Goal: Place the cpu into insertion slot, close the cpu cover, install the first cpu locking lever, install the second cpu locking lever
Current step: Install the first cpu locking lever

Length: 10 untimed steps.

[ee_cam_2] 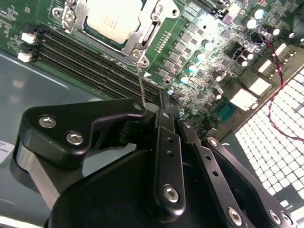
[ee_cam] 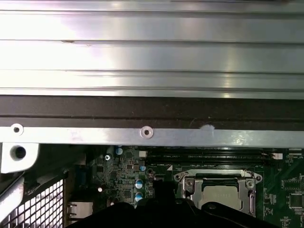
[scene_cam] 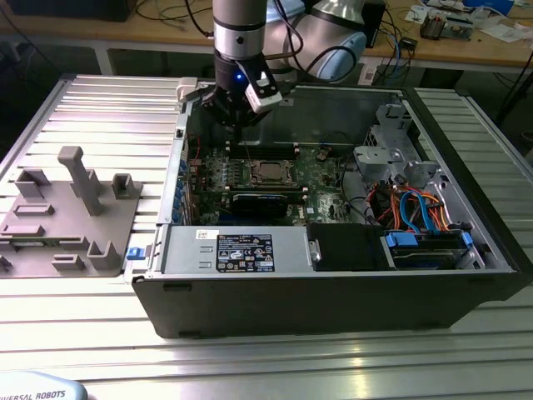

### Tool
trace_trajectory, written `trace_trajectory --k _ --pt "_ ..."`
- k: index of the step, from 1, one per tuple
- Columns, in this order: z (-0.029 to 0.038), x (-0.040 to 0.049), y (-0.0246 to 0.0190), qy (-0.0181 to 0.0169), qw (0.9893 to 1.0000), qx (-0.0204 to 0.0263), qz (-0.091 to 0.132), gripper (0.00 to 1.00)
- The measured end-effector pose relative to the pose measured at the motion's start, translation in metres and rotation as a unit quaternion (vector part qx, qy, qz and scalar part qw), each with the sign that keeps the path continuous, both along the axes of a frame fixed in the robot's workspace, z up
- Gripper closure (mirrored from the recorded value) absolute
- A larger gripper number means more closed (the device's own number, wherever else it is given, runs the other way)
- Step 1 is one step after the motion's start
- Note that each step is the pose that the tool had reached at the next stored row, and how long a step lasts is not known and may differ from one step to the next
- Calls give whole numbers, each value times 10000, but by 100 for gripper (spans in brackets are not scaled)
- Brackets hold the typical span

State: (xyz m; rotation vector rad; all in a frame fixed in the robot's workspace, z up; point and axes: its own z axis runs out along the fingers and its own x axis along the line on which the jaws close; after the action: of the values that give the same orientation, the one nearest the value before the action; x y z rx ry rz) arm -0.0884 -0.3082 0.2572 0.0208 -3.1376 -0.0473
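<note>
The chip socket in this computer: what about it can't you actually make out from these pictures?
- Second wrist view: the chip has its far side cut off by the picture's edge.
- Second wrist view: the thin wire lever disappears at its lower end behind the gripper; whether it is held, I cannot tell.
- First wrist view: the metal frame around the chip has its near edge hidden by the gripper's dark body.
- Exterior view: the socket is too small to show whether anything is latched.

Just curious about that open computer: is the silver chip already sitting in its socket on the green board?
Yes, in the second wrist view the cpu lies in its socket, framed by the cpu cover.
</note>
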Motion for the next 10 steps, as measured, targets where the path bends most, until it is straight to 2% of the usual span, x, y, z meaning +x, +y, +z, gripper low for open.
trace_trajectory --k 10 --pt "0 132 8 13 10000 7 0 89"
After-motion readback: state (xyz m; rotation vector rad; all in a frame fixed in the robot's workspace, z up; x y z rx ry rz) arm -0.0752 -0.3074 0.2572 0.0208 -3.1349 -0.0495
